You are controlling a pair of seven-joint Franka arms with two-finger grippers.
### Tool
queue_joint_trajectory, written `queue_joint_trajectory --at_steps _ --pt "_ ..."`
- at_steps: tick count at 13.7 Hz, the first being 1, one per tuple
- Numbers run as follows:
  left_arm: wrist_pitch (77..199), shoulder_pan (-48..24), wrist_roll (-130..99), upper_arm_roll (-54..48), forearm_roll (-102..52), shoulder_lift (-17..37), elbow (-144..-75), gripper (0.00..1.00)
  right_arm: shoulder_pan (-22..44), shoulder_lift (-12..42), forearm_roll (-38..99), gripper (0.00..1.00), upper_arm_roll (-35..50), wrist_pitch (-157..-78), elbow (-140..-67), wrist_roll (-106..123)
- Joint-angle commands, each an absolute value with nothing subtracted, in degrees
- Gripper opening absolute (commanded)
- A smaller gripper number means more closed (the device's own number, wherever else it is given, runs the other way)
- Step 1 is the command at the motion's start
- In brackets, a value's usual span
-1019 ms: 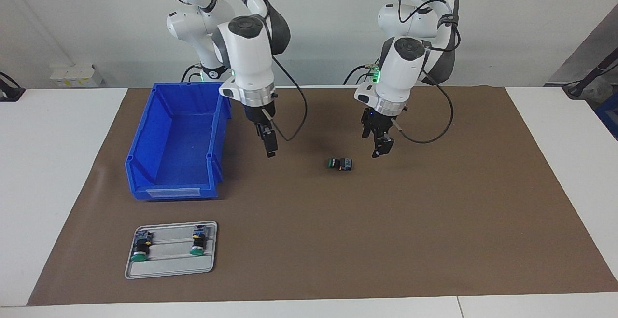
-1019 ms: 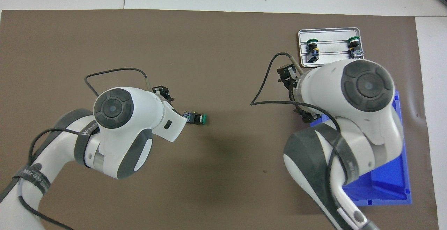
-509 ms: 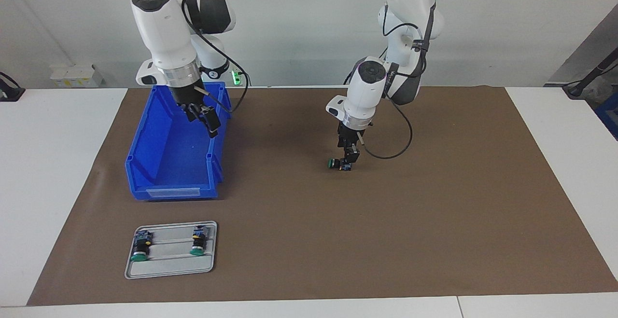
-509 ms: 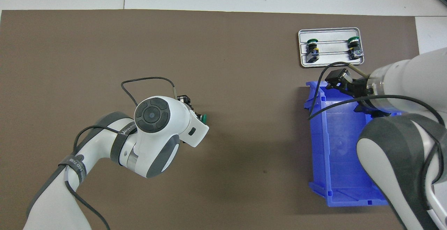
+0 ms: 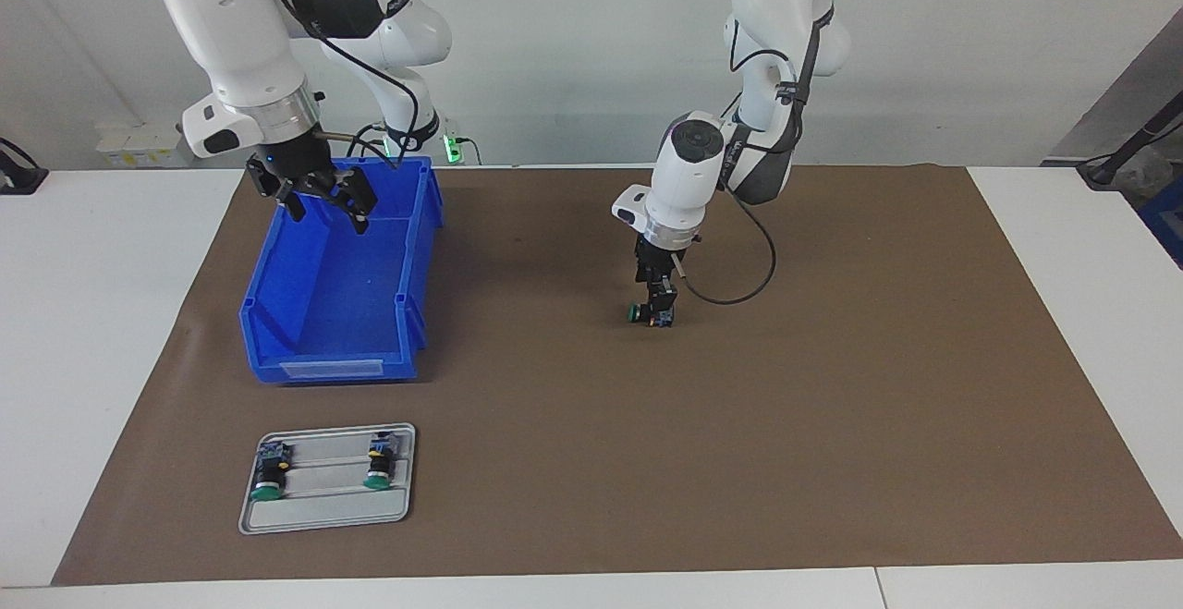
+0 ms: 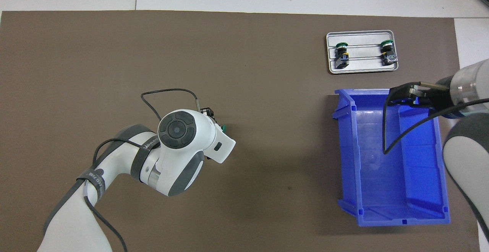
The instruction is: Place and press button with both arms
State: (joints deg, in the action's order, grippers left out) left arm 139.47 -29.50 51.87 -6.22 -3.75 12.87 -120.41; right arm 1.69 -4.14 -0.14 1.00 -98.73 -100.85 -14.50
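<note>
Three buttons. One button [image 5: 650, 313] lies mid-mat, left gripper [image 5: 660, 299] down on it, fingers partly open around its body. Two others [image 5: 269, 477] sit on one grey tray [image 5: 323, 517]. Right gripper [image 5: 319, 198], fingers spread, empty, over one blue bin [image 5: 333, 313].

button [image 5: 650, 313] mid-mat, bin [image 5: 305, 350] toward right arm's end, tray [image 5: 328, 509] farther out from bin

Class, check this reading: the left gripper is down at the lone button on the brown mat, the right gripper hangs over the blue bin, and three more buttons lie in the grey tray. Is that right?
Not quite. The grey tray holds two buttons, not three, as the facing view shows. The rest stands: the left gripper is down at the lone button, and the right gripper hangs over the blue bin.
</note>
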Motion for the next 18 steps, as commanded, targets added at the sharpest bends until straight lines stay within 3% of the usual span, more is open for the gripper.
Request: queue_joint_trajectory --at_steps 1,7,18 --pt "141.33 -30.94 51.15 -5.19 -4.04 14.33 -120.41 0.74 -0.96 -2.55 0.96 1.0 1.32 -95.36 -96.24 -6.08" --pt "143.17 -30.85 51.24 -5.19 -4.13 15.91 -120.06 0.74 -0.53 -0.71 -2.45 1.0 2.02 -92.11 -91.33 -0.19" --pt "142.73 -29.62 50.8 -4.83 -4.13 16.7 -117.76 0.78 0.18 -1.14 -2.29 1.0 2.64 -93.77 -92.37 -1.05"
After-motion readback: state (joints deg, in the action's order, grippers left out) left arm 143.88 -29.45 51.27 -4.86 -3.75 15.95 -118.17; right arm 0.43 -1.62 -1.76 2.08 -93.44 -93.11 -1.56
